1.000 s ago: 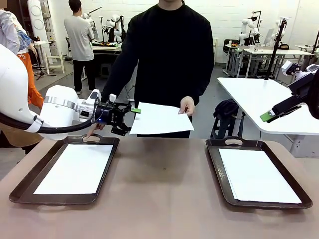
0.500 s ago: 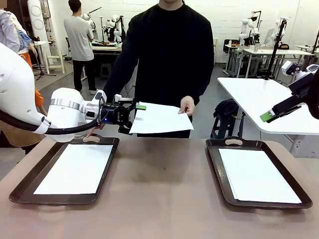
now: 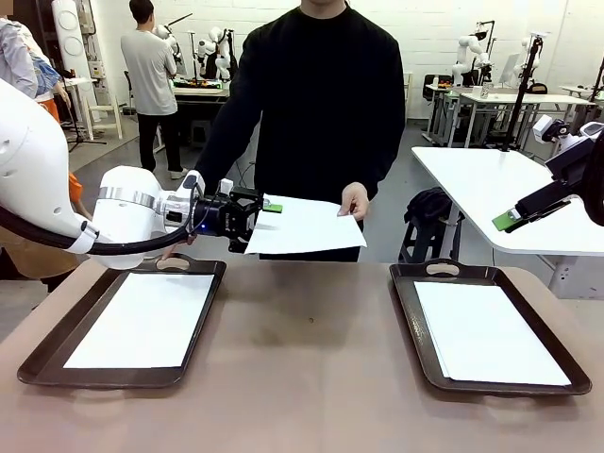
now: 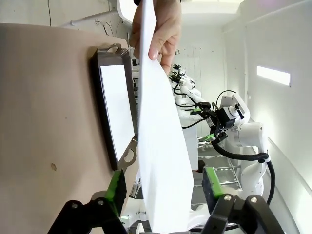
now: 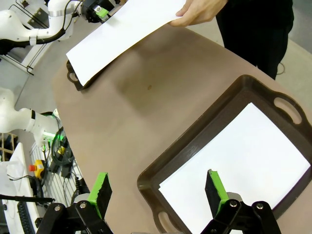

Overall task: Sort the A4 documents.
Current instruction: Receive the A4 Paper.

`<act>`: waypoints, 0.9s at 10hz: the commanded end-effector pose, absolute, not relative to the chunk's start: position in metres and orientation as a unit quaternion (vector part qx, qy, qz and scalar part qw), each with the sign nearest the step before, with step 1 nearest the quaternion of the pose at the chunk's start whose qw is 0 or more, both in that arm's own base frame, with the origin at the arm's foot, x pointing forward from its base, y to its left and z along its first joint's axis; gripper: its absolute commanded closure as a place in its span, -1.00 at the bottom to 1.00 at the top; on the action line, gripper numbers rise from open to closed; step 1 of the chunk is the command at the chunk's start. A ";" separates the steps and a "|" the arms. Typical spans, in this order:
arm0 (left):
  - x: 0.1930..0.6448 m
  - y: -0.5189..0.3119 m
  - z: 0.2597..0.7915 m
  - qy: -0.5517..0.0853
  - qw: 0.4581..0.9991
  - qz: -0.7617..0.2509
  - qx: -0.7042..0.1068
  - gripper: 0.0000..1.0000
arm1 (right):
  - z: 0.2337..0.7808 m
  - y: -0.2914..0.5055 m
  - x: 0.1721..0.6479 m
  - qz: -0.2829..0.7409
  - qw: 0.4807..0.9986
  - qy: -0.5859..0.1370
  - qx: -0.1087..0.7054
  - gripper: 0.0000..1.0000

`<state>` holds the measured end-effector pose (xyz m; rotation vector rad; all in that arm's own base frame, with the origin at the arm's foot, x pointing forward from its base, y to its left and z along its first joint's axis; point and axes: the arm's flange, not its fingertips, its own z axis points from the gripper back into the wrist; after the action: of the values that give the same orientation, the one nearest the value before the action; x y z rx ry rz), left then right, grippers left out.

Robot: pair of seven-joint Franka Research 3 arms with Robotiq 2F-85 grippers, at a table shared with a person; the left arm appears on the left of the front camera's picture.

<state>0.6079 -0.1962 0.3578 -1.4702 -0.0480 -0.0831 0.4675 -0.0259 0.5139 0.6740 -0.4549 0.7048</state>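
Note:
A person across the table holds out one of the A4 documents, a white sheet [image 3: 304,225], with a hand [image 3: 355,200] at its right corner. My left gripper [image 3: 255,215] is at the sheet's left edge. In the left wrist view the sheet [image 4: 161,161] runs edge-on between the two green pads [image 4: 116,187], which stand apart on either side of it. Another sheet [image 3: 142,321] lies in the left tray [image 3: 38,363], and more paper [image 3: 486,335] lies in the right tray [image 3: 406,311]. My right gripper [image 5: 157,190] hangs open high over the right tray [image 5: 195,141].
Both dark brown trays have handles at their ends, and bare brown tabletop [image 3: 307,359] lies between them. The person stands at the middle of the far edge. A white table [image 3: 491,189] stands behind on the right, near my right arm [image 3: 557,184].
My left gripper has moved right and now has the sheet's left edge between its fingers, which have come slightly closer together. The person's hand, the sheet and my right arm have stayed put.

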 end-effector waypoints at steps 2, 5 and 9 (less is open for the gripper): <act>0.608 -0.195 0.361 -0.033 0.752 -0.037 -0.657 0.15 | 0.514 -0.025 0.468 0.336 0.859 -0.217 0.320 -1.00; 0.608 -0.191 0.363 -0.042 0.759 -0.035 -0.648 0.21 | 0.514 -0.025 0.468 0.336 0.859 -0.217 0.320 -1.00; 0.610 -0.190 0.363 -0.047 0.767 -0.035 -0.639 0.99 | 0.514 -0.025 0.468 0.336 0.859 -0.217 0.320 -1.00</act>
<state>0.6122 -0.1887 0.3616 -1.4242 -0.0915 -0.0661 0.4675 -0.0259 0.5139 0.6740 -0.4549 0.7048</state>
